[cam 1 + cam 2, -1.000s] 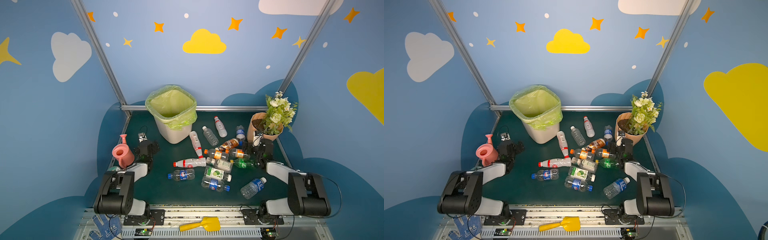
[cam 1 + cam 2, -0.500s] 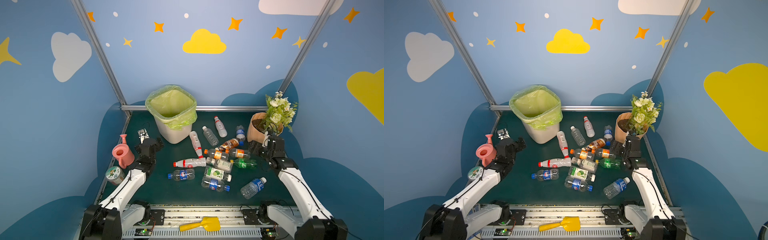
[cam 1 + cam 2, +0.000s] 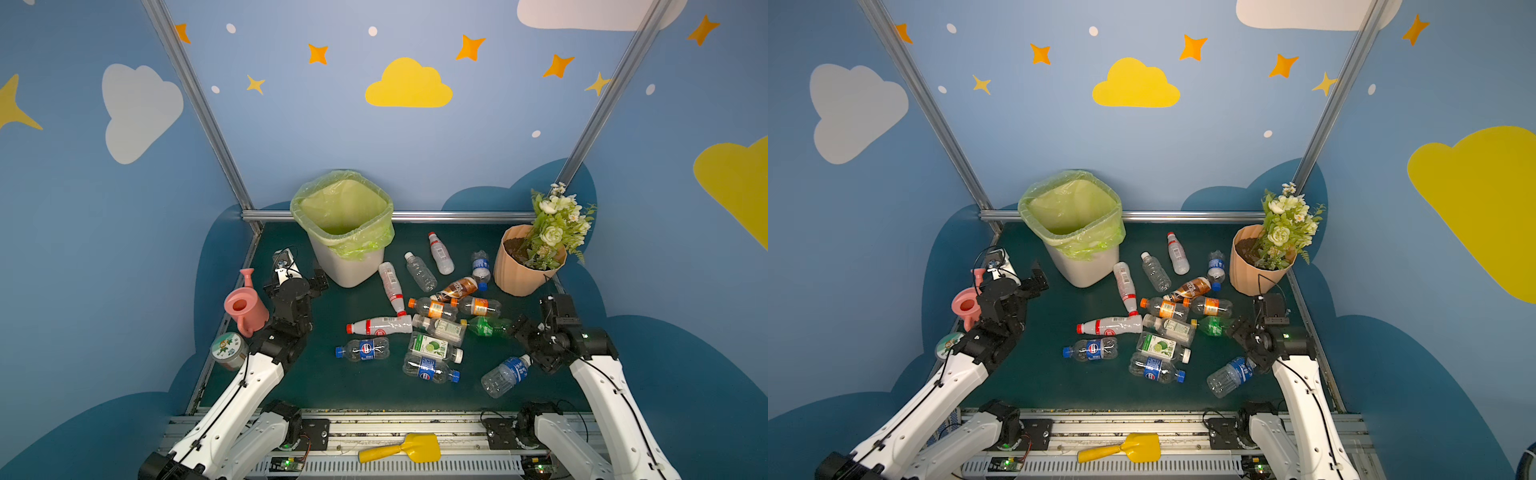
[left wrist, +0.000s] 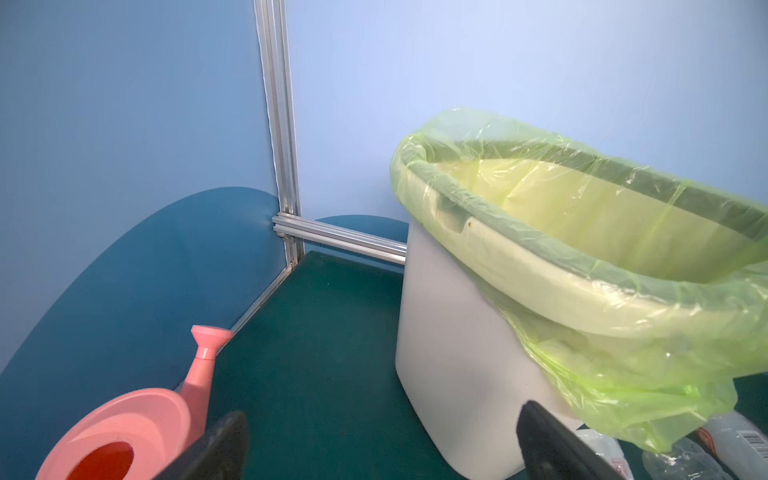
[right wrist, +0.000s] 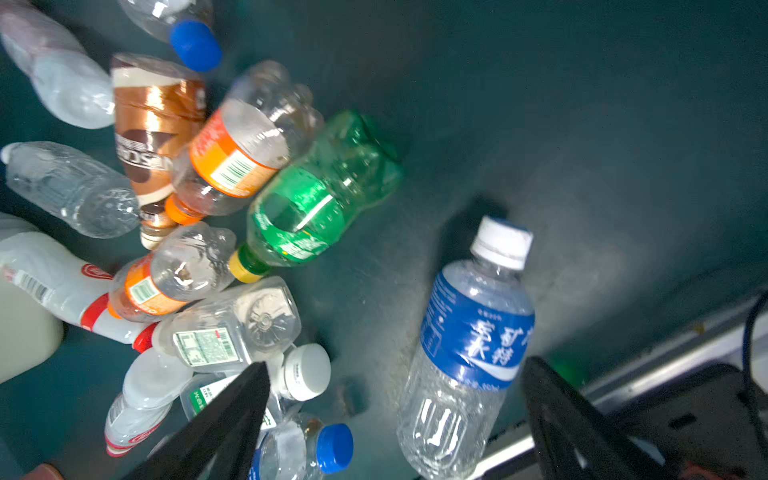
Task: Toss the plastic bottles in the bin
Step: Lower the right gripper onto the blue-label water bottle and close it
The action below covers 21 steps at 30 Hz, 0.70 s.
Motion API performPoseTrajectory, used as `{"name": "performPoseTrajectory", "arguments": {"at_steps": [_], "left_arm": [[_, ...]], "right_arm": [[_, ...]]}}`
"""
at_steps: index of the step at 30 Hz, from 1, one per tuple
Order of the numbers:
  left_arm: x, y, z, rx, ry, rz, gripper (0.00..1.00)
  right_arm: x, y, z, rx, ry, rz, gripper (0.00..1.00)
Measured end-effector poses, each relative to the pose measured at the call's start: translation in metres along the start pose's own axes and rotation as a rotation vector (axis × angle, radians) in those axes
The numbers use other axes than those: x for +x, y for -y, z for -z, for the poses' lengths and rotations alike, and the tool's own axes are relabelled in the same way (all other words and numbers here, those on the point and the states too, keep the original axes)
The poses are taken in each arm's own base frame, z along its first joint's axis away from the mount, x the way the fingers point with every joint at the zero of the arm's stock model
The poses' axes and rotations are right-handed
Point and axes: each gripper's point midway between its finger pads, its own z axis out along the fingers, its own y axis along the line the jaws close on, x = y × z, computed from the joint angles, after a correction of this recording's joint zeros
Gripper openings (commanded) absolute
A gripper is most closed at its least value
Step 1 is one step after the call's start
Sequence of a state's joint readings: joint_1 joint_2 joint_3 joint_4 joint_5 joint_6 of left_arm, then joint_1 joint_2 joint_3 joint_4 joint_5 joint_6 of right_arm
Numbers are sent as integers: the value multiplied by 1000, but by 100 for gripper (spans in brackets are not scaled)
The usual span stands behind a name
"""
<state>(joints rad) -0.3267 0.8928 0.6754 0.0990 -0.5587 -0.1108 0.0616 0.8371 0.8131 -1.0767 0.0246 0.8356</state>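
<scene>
Both arms have swung out from folded rest, left hand (image 4: 382, 440) wide and empty beside the bin (image 3: 351, 266), right hand (image 5: 399, 390) wide above a blue-labelled bottle (image 5: 469, 332) lying apart from the other plastic bottles (image 3: 436, 328) on the tabletop (image 3: 332, 386), so the reach seems under way and next calls for lowering and closing.

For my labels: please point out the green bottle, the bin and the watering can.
green bottle (image 5: 316, 191): right wrist view, mid-body.
bin (image 3: 343, 269): in a top view, white wall.
watering can (image 3: 250, 316): in a top view, pink body.
</scene>
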Motion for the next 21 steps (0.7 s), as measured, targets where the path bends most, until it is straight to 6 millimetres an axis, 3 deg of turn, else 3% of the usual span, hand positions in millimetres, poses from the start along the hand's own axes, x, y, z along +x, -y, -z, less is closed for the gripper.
{"name": "performPoseTrajectory", "arguments": {"at_steps": [4,10,21], "left_arm": [[-2,0,1,-1,-12,-48,100],[-21,3,3,6,21,-62,100],[-20,4,2,8,16,-67,100]], "right_arm": [[18,11,-2,34,-65,-38,91],[41,19,-17,84,-169,-62,87],[69,32,-45,158,-288,-43,78]]}}
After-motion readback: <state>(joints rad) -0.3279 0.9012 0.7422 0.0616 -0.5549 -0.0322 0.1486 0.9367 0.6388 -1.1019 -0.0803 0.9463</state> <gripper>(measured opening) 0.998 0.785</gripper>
